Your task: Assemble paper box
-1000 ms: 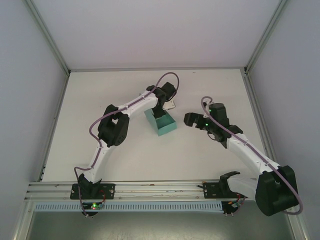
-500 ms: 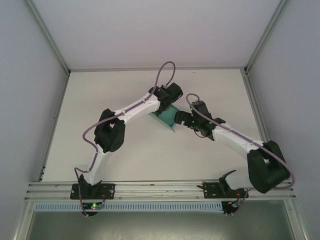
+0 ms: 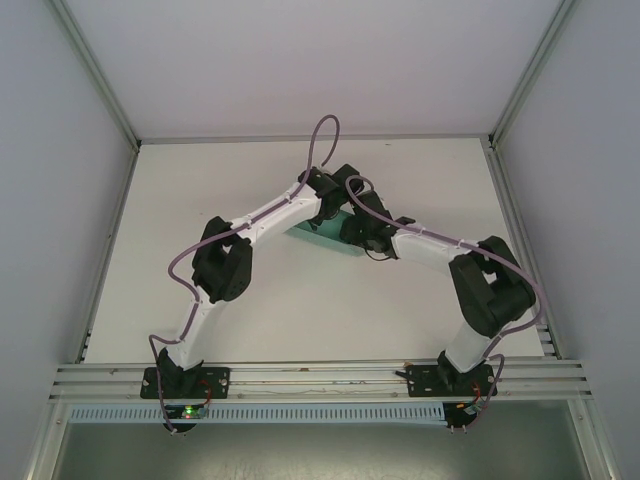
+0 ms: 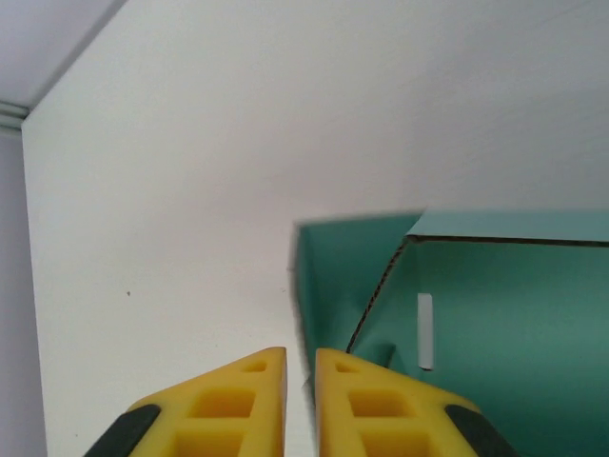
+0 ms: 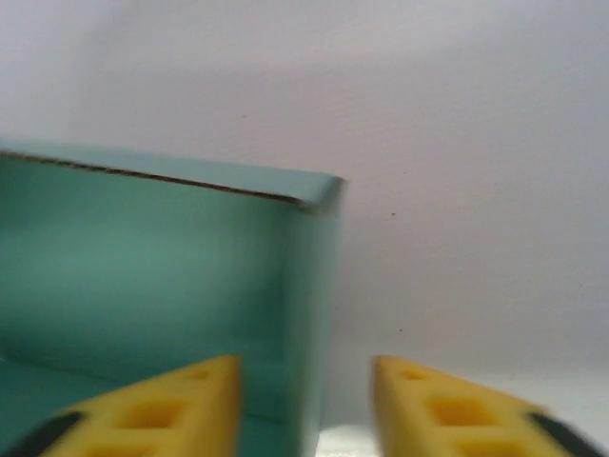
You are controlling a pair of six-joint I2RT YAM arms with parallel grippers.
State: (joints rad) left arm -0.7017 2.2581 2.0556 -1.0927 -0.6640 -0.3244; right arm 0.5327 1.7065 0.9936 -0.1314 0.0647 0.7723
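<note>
**Two grippers close in on one teal box**

Both of my arms reach to the middle of the white table (image 3: 200, 180), where the paper box (image 3: 326, 241) sits between their tips, largely hidden under them from above. It is already a small open-topped box, teal-green, with thin card walls.

My left gripper (image 4: 300, 354) has its yellow fingers nearly together. One upright edge of the box wall runs down into the narrow slit between them. I cannot tell whether they are pinching the card or just beside it.

My right gripper (image 5: 304, 367) has its fingers apart and straddles a corner wall of the box (image 5: 143, 257), one finger inside and one outside. It is not clamped on the card.

I judge this step to be a right-gripper hold on the box. To do it well, I should close the right fingers squarely on the wall, gently enough not to crease it.
</note>
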